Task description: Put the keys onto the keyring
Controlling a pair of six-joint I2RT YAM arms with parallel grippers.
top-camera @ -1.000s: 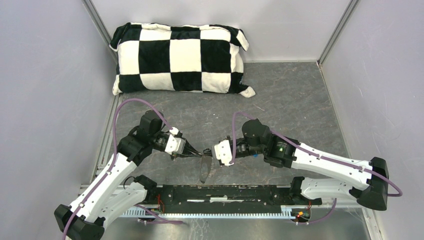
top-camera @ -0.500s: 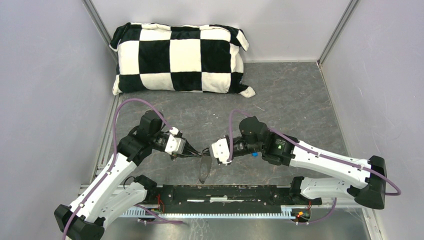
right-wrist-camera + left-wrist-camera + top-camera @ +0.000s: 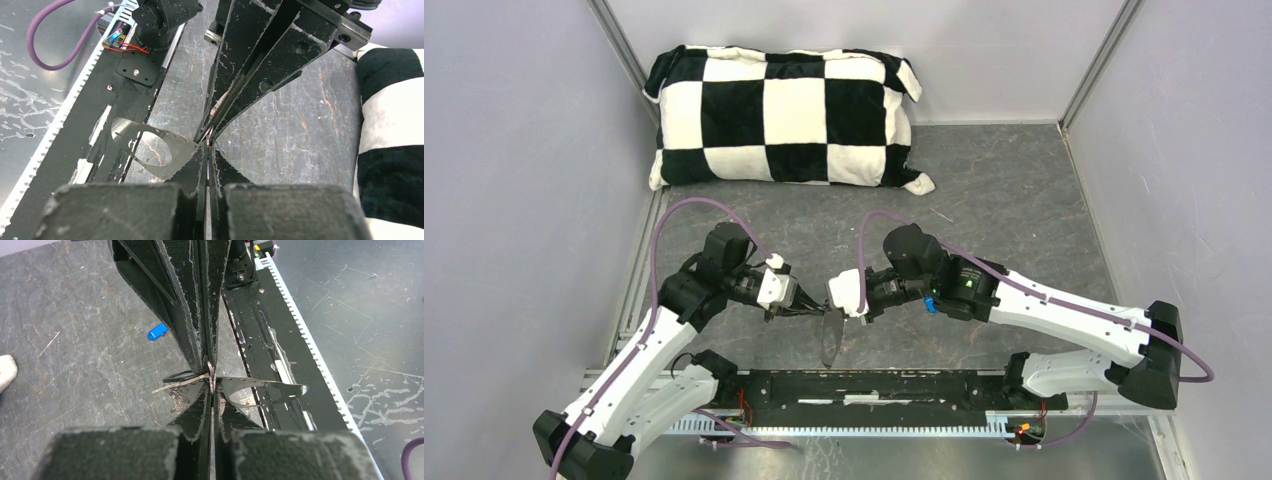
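Observation:
My left gripper (image 3: 821,311) (image 3: 212,386) is shut on the keyring (image 3: 831,340), a silvery loop with a dotted edge that hangs below the fingertips above the table. It also shows in the left wrist view (image 3: 270,386) and the right wrist view (image 3: 170,146). My right gripper (image 3: 832,306) (image 3: 207,146) is shut and meets the left one tip to tip. The black-headed key (image 3: 176,384) sticks out level beside the meeting point, seemingly pinched by the right jaws. The blue-headed key (image 3: 931,305) (image 3: 157,331) lies on the table beside the right arm.
A black-and-white checkered pillow (image 3: 784,115) (image 3: 395,125) lies at the back left. A black mounting rail (image 3: 874,385) runs along the near edge under the keyring. Grey walls close in both sides.
My right gripper has turned slightly, and its tips still meet the left gripper's. The blue-headed key, partly hidden under the right arm before, still shows. The left gripper and keyring have stayed put.

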